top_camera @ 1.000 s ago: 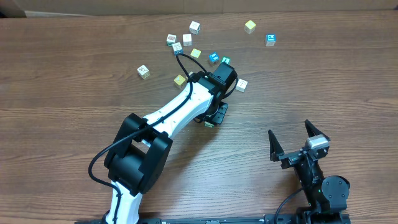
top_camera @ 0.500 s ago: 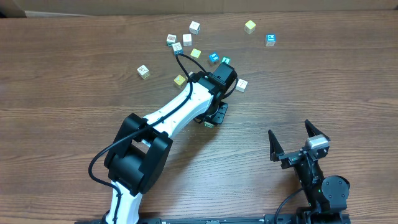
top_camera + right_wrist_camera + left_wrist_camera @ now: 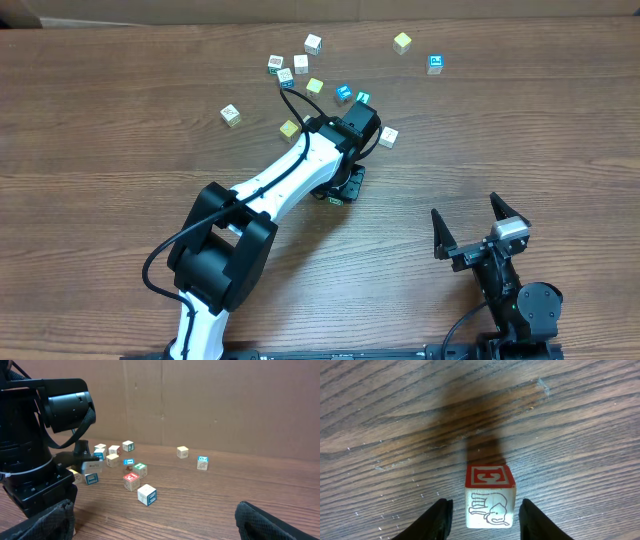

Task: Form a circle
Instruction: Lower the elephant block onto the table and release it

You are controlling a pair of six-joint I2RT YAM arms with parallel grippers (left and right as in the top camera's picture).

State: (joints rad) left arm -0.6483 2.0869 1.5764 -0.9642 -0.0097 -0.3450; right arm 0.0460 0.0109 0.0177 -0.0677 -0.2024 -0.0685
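Left arm [image 3: 285, 175] is stretched long and diagonal across the table [image 3: 100, 150], white forearm reaching out. The wrist is folded over so the left gripper [image 3: 485, 510] points straight down at the wood. Between its black fingers [image 3: 436, 521] sits a red-sided elephant cube [image 3: 490, 500], flat on the table and upright, red letter face on the side, elephant drawing facing the wrist camera. Look at those jaws: narrow, but a sliver of bare wood shows on each side of the cube, wider on one side. So no pinch here, the fingers stand just beside the cube without touching it.

The clump of cream picture cubes [image 3: 287, 74] lies well beyond that gripper, past the wrist and off to its left, loose and gappy rather than a neat ring. Blue-faced cubes [image 3: 343, 92] sit just beyond the wrist, and a plain yellow cube [image 3: 289, 128] lies beside the forearm.

Over to the right gripper [image 3: 478, 228]: arm tucked low at its base, jaws spread wide, holding nothing, well apart from every cube.
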